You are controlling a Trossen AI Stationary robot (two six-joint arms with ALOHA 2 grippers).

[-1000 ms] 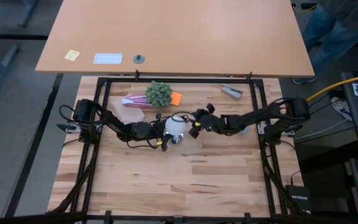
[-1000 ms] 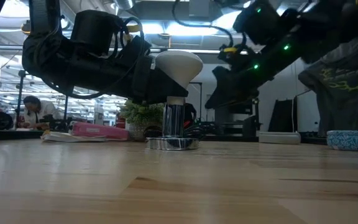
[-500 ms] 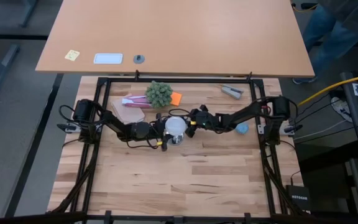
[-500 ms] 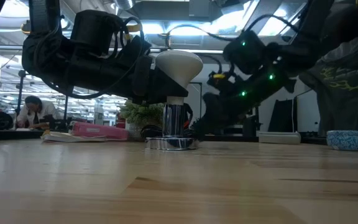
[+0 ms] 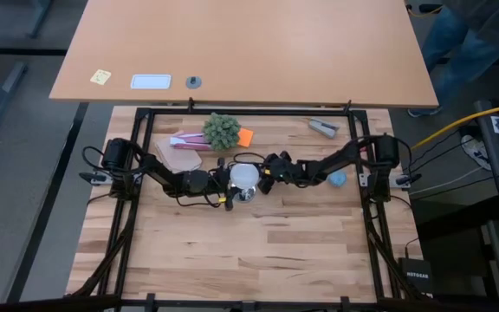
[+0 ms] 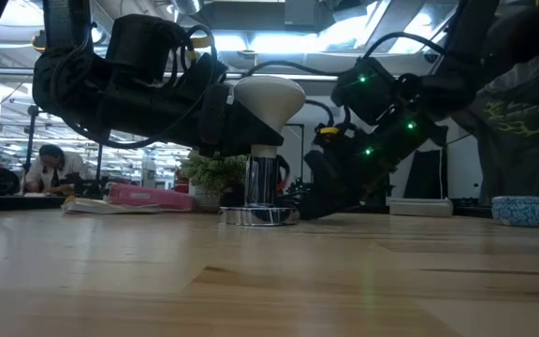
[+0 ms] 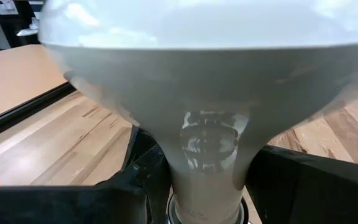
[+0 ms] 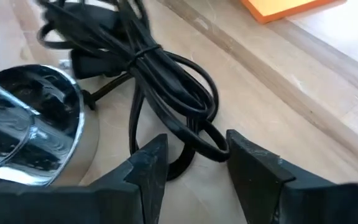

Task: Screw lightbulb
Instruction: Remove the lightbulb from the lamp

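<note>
Although the frosted white glass lightbulb [image 6: 268, 101] looks light, I judge it thin-walled, smooth and easy to crack or let slip, so the hold belongs low on its tapering neck, with gentle pressure and a turn about its upright axis. It stands upright near the middle of the wooden table [image 5: 258, 251], its neck running down into a shiny chrome socket with a round flat base [image 6: 259, 213]. The left pincer [image 6: 237, 126] comes in from the bulb's left in the high view and is closed partway on that neck, a dark finger [image 7: 138, 180] on each side in the left wrist view. The right pincer [image 8: 194, 155] is low beside the socket, jaws partly apart and empty, straddling a coiled black power cord [image 8: 160, 81].

The bulb's screw base is hidden inside the chrome sleeve, so how far it is threaded cannot be told. The dome fills the left wrist view and covers most else. From above, the arms overlap the bulb's edges
</note>
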